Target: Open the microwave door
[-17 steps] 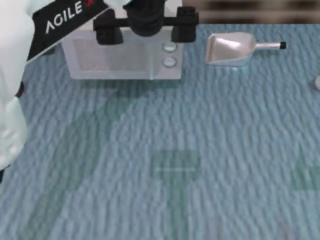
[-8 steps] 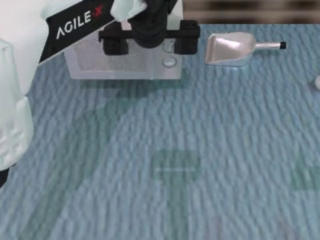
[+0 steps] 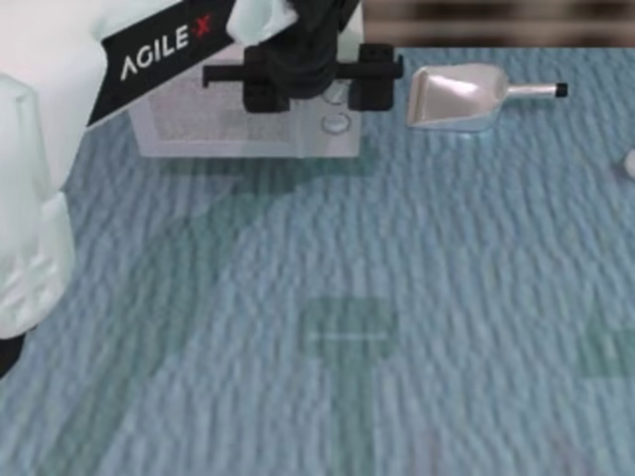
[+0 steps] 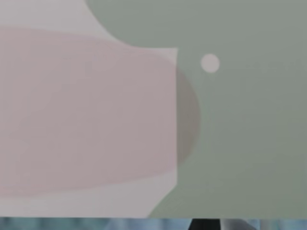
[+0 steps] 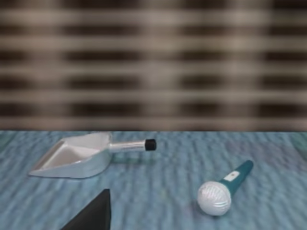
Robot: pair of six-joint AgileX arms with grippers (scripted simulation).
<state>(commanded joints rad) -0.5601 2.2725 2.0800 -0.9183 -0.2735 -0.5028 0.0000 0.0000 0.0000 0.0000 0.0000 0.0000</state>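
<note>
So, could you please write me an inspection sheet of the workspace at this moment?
Surface: blue-green table, bare in front.
Job's things: the microwave stands at the table's far edge, left of centre; the microwave door looks shut, flush with the front.
Clutter: a silver scoop lies right of the microwave; a teal-handled microphone lies farther right.
Grippers: the left gripper hangs over the microwave's front near the knobs, fingers spread apart, holding nothing. The right gripper shows only one dark fingertip in its wrist view.
Cables: nothing seen.
Surroundings: striped slatted wall behind the table.
</note>
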